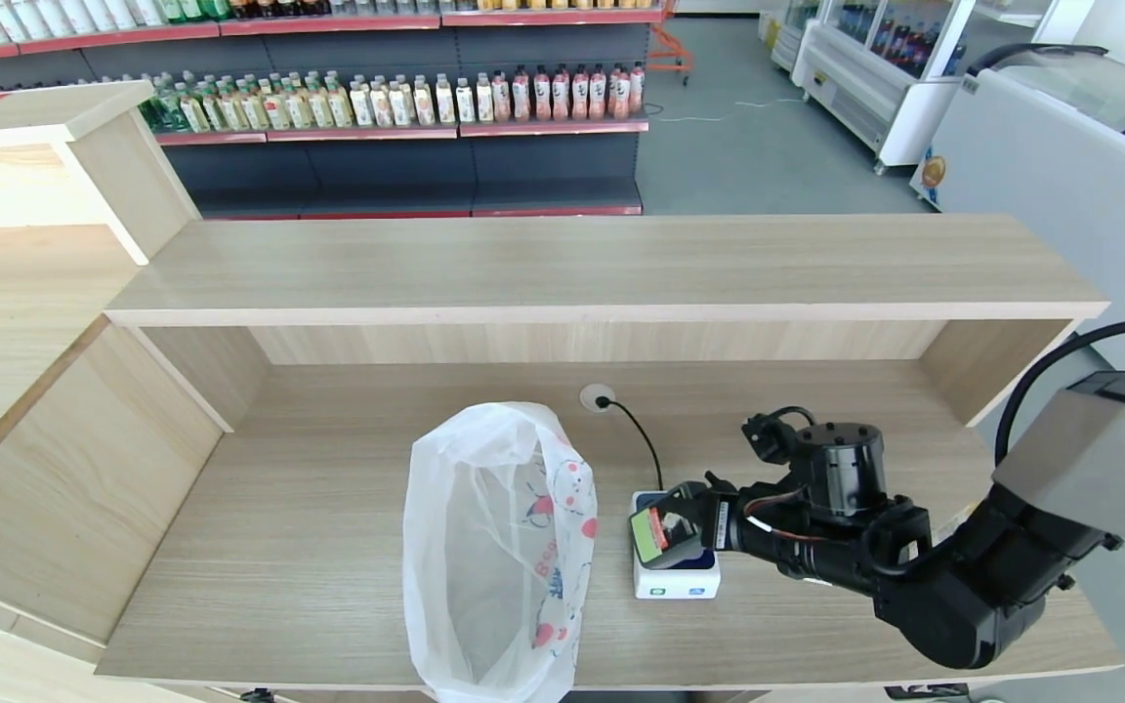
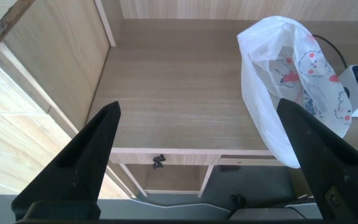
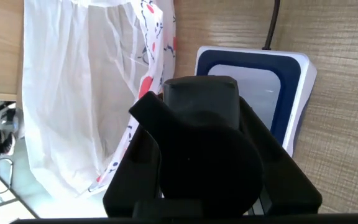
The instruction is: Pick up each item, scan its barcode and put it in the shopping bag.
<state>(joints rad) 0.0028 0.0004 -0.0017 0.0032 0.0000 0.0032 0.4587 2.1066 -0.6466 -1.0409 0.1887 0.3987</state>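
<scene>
Small dark packet (image 1: 658, 535), green-red label: clamped in right jaws, over barcode scanner (image 1: 677, 584) on counter (image 1: 328, 547). Shopping bag (image 1: 499, 547): just beside, on robot's left, mouth up. Left jaws: open, farther off.

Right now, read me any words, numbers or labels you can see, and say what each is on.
Nothing here can be read as text.
shopping bag: red and blue print, too creased and blurred to read.
item in the right gripper: green and red label, too small to read.
scanner: small green mark, unreadable.
shelf bottles: labels too small to read.
</scene>
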